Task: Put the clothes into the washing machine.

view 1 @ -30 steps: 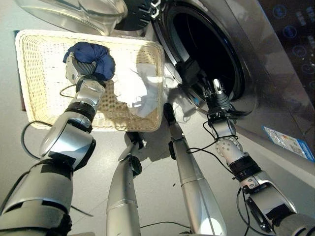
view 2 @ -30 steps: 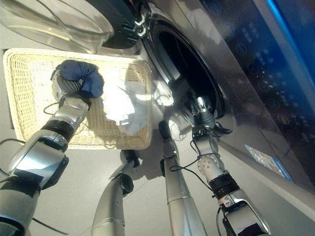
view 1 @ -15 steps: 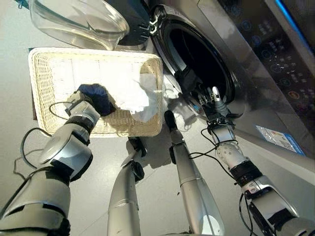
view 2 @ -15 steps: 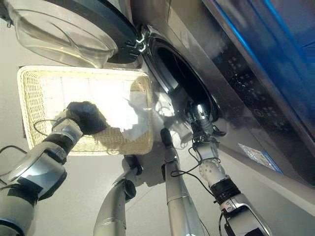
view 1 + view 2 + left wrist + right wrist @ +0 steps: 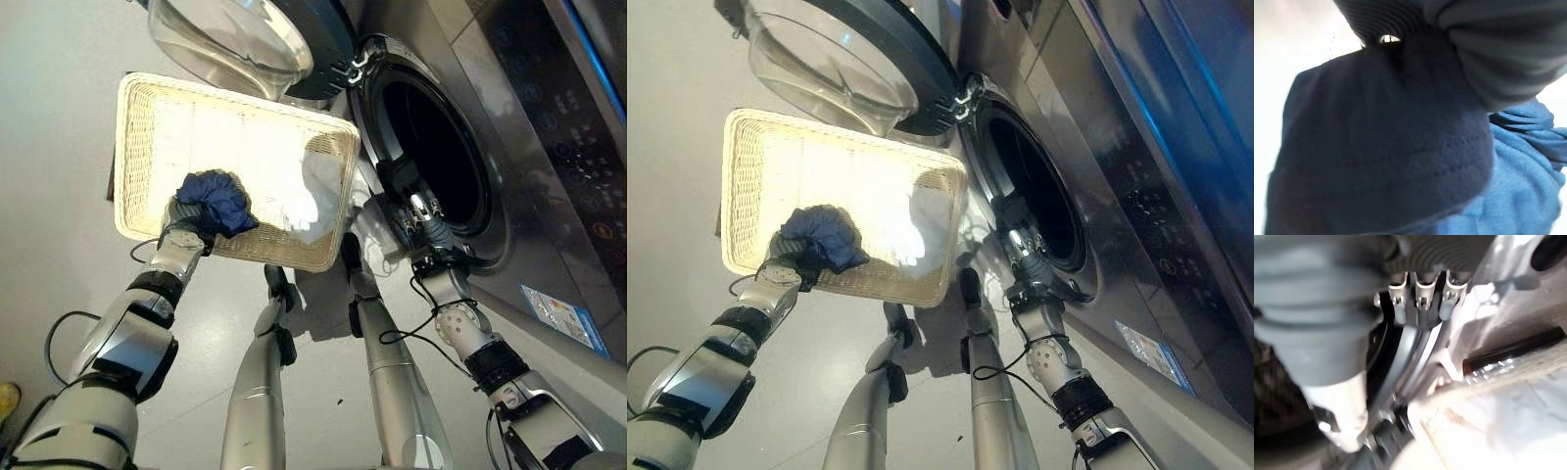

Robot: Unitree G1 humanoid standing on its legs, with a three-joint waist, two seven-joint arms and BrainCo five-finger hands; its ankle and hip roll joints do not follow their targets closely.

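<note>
Clutching the blue garment (image 5: pixel 217 201), the left hand (image 5: pixel 184 227) has drawn back to the basket (image 5: pixel 137 117) edge.

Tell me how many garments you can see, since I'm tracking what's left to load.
2. A dark blue garment is bunched in the left hand over the wicker basket; a white garment lies in the basket's end nearest the washer. More could be hidden inside the drum.
</note>
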